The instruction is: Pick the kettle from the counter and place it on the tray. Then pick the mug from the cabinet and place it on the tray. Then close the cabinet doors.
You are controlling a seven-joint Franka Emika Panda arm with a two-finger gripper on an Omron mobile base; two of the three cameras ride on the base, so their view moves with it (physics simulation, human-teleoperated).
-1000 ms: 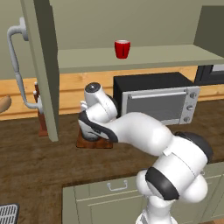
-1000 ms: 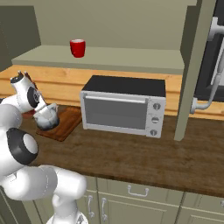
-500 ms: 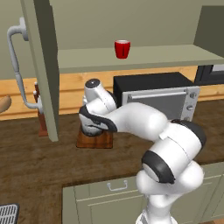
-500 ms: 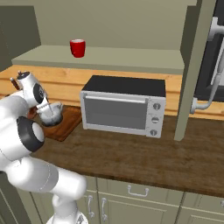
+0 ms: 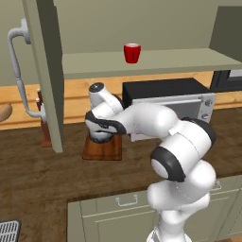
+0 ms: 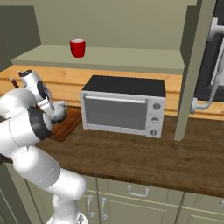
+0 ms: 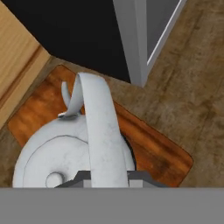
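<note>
Over the last second the arm has folded its elbow further forward and raised the hand slightly over the tray point(image 5: 101, 152), while the kettle point(image 7: 65, 153) has started to lift off the board with it. In the hand view, nearest at 6 o'clock, the gripper point(image 7: 107, 175) is closed narrowly on the kettle's arched handle point(image 7: 98, 127), a flat pale band rising from the lid toward 12 o'clock, so the grip is on the handle, not the body. The kettle is just above the tray, its rounded silvery shell covering the board's 7 o'clock half, with the small lid knob at 7 o'clock. I judge it light and rigid, but smooth and likely slippery on its curved shell; the top of the handle's arch is the sensible hold, though it may swing there. The tray is a flat reddish-brown wooden board with rounded corners and visible grain, lying on the dark wood-grain counter point(image 5: 38, 184). Beyond it at 1 o'clock stands the microwave point(image 6: 124, 107), boxy with a black top and grey glass door. Farthest, at 12 o'clock in the base views, the red mug point(image 5: 132, 53) stands upright on the pale shelf of the cabinet point(image 5: 156, 62), whose doors point(image 5: 45, 71) hang open; it looks small, hard and easy to take by its wall.
</note>
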